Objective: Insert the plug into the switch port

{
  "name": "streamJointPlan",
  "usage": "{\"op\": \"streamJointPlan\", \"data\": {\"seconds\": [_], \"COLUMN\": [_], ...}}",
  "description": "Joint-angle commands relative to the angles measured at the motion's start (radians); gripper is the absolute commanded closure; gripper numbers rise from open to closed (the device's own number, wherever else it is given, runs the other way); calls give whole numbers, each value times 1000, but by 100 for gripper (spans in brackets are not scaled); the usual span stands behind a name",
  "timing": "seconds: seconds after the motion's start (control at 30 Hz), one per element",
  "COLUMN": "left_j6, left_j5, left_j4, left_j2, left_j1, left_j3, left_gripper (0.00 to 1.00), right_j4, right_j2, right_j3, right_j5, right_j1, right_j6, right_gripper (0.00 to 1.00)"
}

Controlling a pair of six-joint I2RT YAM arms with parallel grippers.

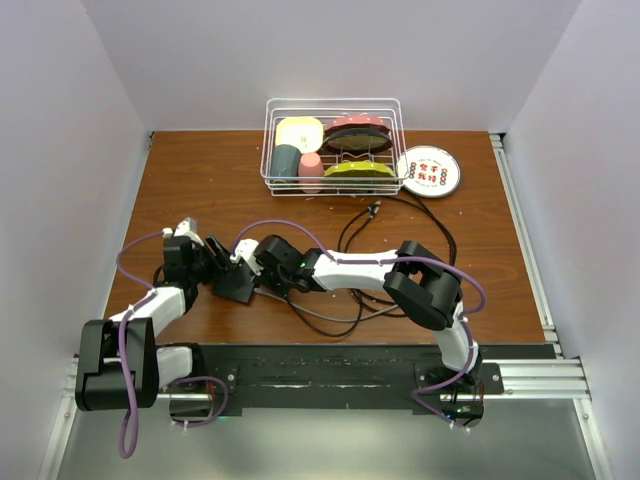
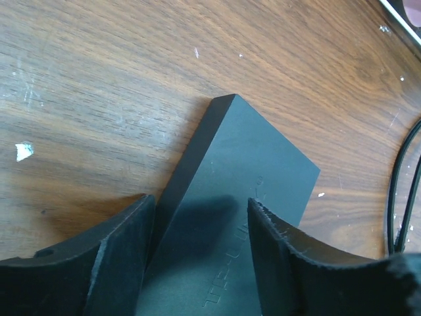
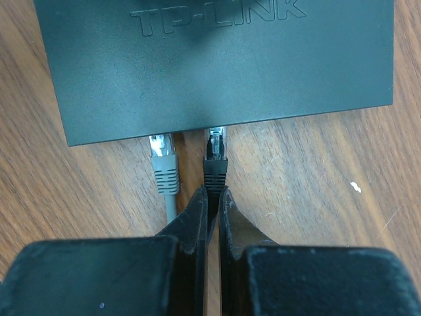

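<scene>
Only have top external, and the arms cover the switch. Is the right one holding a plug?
Observer: Yes. The right fingers are shut just behind a black plug.
Operator: Is it in the port?
Observer: Its clear tip meets the edge of the switch. Can't tell if it's seated.
Operator: Left arm?
Observer: The left fingers are open over one end of the switch.
</scene>
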Motion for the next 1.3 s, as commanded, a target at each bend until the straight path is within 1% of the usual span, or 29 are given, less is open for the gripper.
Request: {"op": "streamJointPlan", "data": {"seconds": [0.0,0.1,0.23,0.47,0.63,0.77,0.9,1.27], "left_j6": [10,10,8,0,0,-1,-3,-6], "left_j5": [75,84,87,104,118,130,143,176], "left_j4": [27,30,30,33,41,44,47,58], "left_j2": [16,20,20,26,30,39,54,94], "left_j1": [-2,-3,-3,-3,-3,-3,-3,-5], "left_j3": [2,-1,-7,-19,-30,-30,-28,-28], "left_gripper": [41,44,51,55,60,62,64,69], "right_j4": [86,87,101,139,204,216,237,320], "right_j2": [-46,-49,-59,-49,-63,-52,-47,-38], "right_j3": [65,74,73,83,65,90,102,117], "right_j5": [-21,-21,-21,-52,-64,-73,-128,-115], "right_j1": [9,9,9,9,9,10,9,9], "right_j6": [15,22,35,60,71,71,63,49], "right_gripper": [100,100,100,100,100,100,100,100]}}
